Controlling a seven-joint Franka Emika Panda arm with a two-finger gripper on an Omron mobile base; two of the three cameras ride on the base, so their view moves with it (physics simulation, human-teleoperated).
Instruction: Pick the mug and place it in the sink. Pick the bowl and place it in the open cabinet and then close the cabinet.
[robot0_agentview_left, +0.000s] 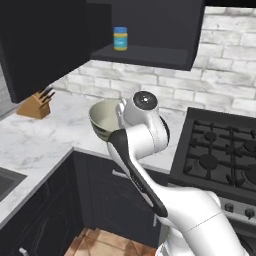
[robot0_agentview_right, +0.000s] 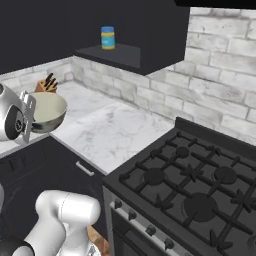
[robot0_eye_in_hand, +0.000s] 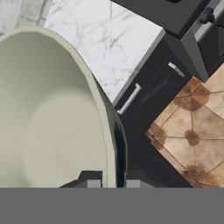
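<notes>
Your gripper (robot0_eye_in_hand: 114, 180) is pinched nearly shut on the bowl's (robot0_eye_in_hand: 52, 113) rim (one finger inside, one outside), holding it above the counter (robot0_agentview_left: 35, 140).

Glossy white arm (robot0_agentview_left: 150, 165), rounded segments, with a black strip running along its link. Dark cap on the round joint; the hand (robot0_eye_in_hand: 113, 181) has small dark fingertips.

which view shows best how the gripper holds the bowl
The hand view: the gripper is shut on the bowl, a finger each side of its rim. In the left base view the arm covers half the bowl; the right base view shows it lifted.
</notes>
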